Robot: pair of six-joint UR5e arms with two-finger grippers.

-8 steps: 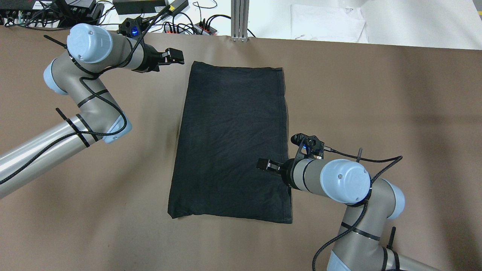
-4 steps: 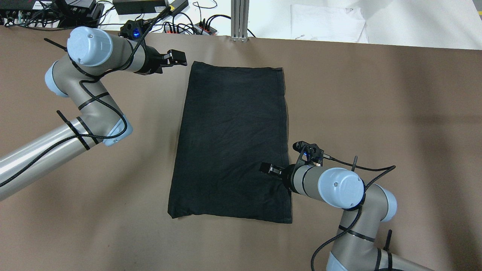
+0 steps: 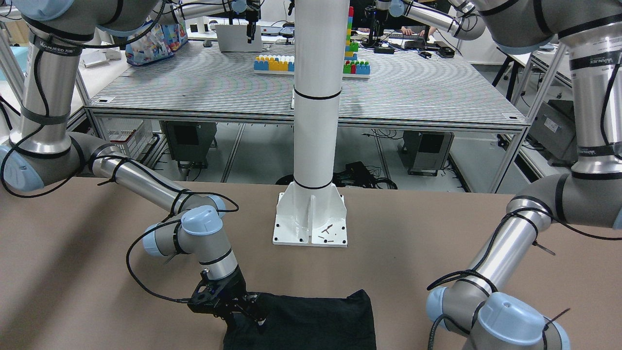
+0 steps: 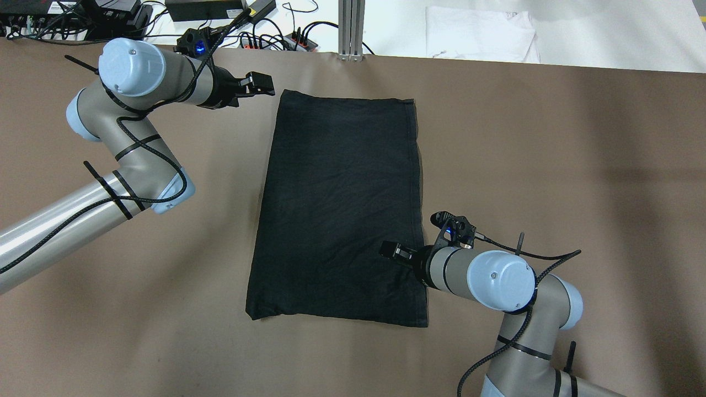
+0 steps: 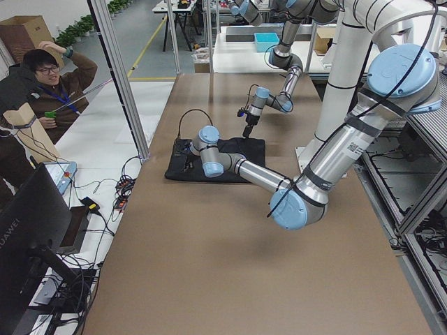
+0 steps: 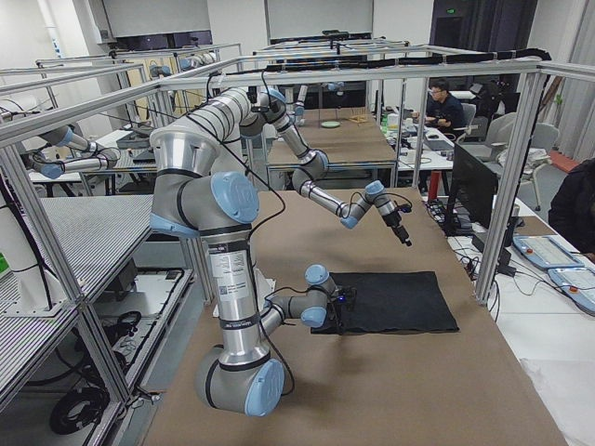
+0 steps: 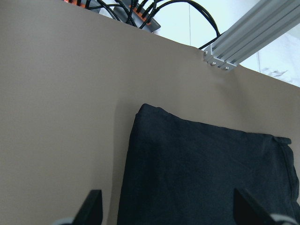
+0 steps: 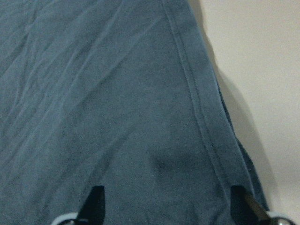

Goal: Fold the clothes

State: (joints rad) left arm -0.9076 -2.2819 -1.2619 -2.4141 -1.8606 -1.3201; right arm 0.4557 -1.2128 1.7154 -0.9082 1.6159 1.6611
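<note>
The clothes are one black garment (image 4: 339, 209) lying flat as a long folded rectangle in the middle of the brown table (image 4: 551, 165); no logo shows. My left gripper (image 4: 259, 84) is open and empty, hovering just left of the garment's far left corner (image 7: 145, 110). My right gripper (image 4: 389, 251) is open, low over the garment's near right part, just inside the hemmed right edge (image 8: 197, 108). Its fingers (image 8: 93, 204) straddle bare fabric. The front-facing view shows the right gripper (image 3: 252, 311) over the garment (image 3: 316, 321).
Cables and power strips (image 4: 265, 38) lie past the table's far edge, beside an aluminium post (image 4: 351, 27) and a white cloth (image 4: 480, 33). The robot's white pedestal (image 3: 313, 214) stands at the near edge. An operator (image 5: 42, 77) stands beyond the far edge.
My right gripper has shifted slightly toward the garment's near edge. My left gripper has edged a little toward the far left corner. The garment has not moved.
</note>
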